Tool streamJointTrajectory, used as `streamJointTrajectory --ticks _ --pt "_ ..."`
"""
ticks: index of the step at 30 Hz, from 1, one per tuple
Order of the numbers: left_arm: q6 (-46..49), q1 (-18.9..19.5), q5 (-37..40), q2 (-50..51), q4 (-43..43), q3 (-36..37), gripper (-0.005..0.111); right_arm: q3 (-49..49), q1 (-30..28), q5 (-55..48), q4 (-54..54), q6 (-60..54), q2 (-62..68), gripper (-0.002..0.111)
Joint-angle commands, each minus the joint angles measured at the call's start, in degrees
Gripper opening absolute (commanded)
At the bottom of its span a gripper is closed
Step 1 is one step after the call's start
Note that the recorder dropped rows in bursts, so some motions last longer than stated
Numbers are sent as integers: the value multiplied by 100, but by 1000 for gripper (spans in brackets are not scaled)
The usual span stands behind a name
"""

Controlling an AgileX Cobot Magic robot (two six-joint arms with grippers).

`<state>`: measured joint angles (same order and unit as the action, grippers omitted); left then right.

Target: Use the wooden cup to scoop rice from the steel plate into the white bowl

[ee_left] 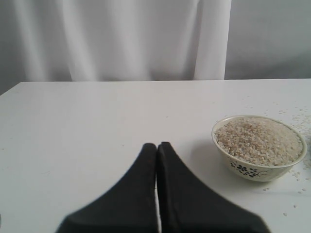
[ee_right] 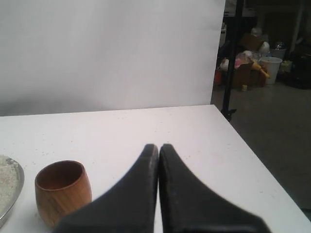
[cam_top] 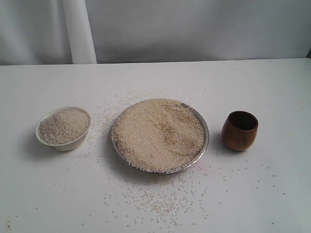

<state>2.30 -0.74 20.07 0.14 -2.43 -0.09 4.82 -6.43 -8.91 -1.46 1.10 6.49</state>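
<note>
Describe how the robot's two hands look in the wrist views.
The left hand and right hand look alike: each has two matte black fingers, broad at the base, tapering to rounded tips. No cables or markings show; the arms are out of view.

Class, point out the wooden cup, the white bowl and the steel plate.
wooden cup (cam_top: pixel 238 138), exterior view, outer side wall
white bowl (ee_left: pixel 252 170), left wrist view, painted outer wall
steel plate (cam_top: pixel 207 138), exterior view, right rim
</note>
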Motion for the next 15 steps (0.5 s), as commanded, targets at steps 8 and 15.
streamJointTrajectory --ticks 8,15 --pt "-22 -15 -33 -14 2 9 0 -482 -44 -171 105 -65 -557 0" --pt "-22 -15 -33 -14 2 9 0 -482 -44 -722 105 -65 -649 0"
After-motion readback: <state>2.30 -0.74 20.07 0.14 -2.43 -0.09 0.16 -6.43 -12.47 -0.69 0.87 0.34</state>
